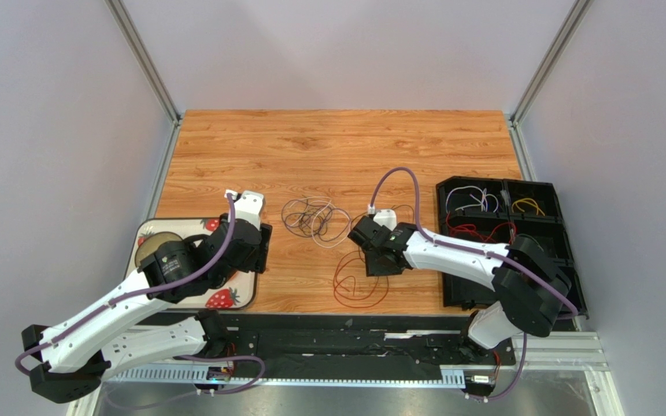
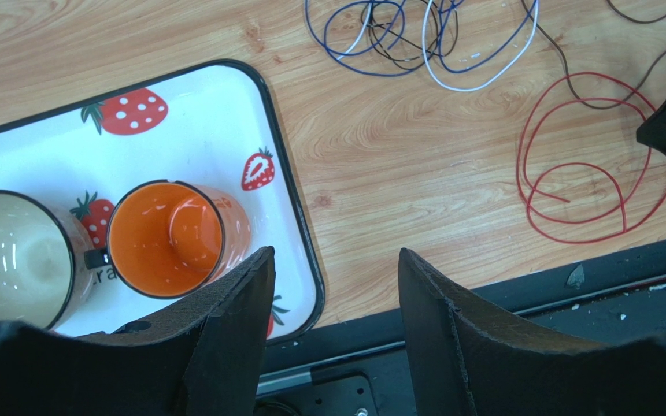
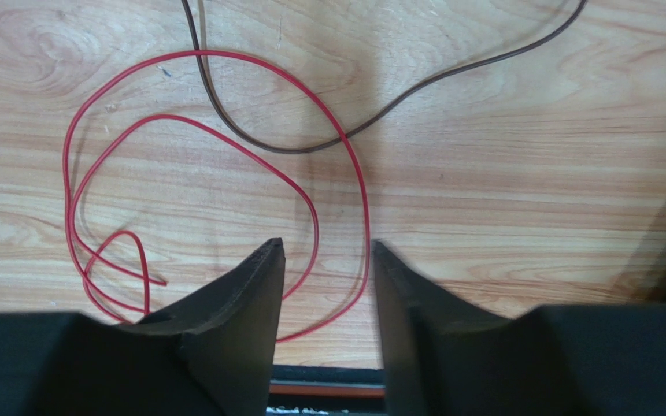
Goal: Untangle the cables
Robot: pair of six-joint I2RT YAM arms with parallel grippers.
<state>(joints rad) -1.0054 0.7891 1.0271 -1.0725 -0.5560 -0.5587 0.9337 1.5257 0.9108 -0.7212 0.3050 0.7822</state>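
Currently straddling red cable [image 3: 360, 191] with right claw [image 3: 326, 246] released, left claw [image 2: 335, 254] released and empty; could drag crossing brown cable [image 3: 293, 150] along, retightening knots, if yanked.

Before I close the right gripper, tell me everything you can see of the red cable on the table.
The red cable is one thin, flexible wire, glossy like plastic insulation, curled into a few overlapping loops lying flat on the wooden table near its front edge. One free end shows inside the coil. A dark brown cable crosses its far side. The right gripper hovers over one edge of the coil, jaws apart, not pinching it.
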